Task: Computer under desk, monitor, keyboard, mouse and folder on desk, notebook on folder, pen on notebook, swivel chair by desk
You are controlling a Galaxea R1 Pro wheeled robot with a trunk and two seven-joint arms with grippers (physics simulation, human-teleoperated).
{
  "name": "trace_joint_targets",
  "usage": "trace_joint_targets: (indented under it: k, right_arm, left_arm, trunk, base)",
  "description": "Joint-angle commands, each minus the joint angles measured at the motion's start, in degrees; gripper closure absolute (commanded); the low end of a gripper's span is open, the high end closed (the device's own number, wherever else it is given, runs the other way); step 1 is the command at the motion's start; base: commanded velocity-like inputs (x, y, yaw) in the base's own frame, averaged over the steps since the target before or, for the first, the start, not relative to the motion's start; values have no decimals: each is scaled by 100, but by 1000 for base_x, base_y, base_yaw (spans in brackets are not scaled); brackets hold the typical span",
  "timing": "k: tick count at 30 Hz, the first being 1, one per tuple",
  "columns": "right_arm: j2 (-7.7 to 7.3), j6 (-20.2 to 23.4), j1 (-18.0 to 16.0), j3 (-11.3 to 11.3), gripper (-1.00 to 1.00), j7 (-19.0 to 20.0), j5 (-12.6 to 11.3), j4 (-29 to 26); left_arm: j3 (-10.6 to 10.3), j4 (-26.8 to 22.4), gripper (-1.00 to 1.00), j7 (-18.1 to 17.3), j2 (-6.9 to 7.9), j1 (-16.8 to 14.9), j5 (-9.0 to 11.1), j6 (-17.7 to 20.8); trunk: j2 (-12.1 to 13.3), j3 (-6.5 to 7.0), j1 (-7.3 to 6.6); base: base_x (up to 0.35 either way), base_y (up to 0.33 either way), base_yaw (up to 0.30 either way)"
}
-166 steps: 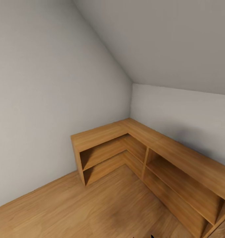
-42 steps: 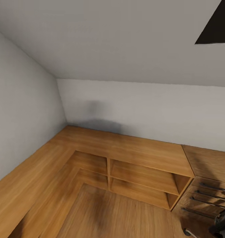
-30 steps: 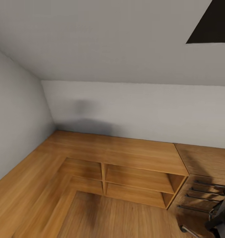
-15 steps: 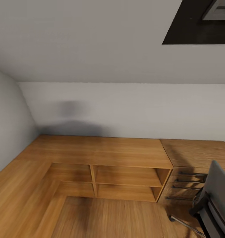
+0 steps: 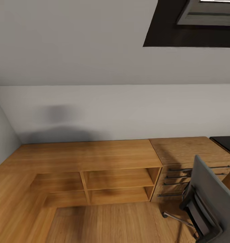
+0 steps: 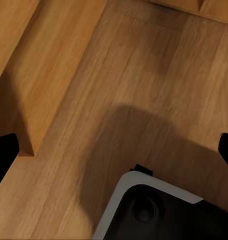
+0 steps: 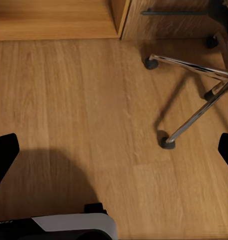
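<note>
From the head camera I see a low wooden corner shelf unit [image 5: 94, 158] running along the grey wall [image 5: 115, 108], with a light wooden drawer cabinet [image 5: 185, 158] butted against its right end. The swivel chair [image 5: 209, 199] stands just in front of that cabinet at the lower right, its grey back toward me, and a black slab at the far right edge is probably the corner of the table [image 5: 226, 143]. My right wrist camera looks down on the wooden floor [image 7: 68, 100] and the chair's chrome wheeled base [image 7: 194, 95]. The left claw [image 6: 114, 152] is spread wide and holds nothing; the right claw [image 7: 114, 152] is spread the same way over the floor.
</note>
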Motion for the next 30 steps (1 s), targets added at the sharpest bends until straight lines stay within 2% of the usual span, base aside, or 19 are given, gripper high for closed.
trace_joint_targets:
  k: [1,10,30]
  right_arm:
    - [0,0,-4,48,-100,-53,-4,-4]
    - [-11,0,-4,46,-100,-53,-9,-4]
    - [-27,0,-4,34,-100,-53,-10,-4]
  left_arm:
    - [-44,-2,-100,36,1,-2,10,-13]
    - [-42,-2,-100,36,1,-2,10,-17]
    - [-69,-2,-100,27,1,-2,-7,-12]
  trunk:
    - [-12,-10,3]
    - [-12,15,3]
    - [-12,89,3]
  base:
    - [0,0,-275]
    - [36,28,-280]
    - [265,213,-282]
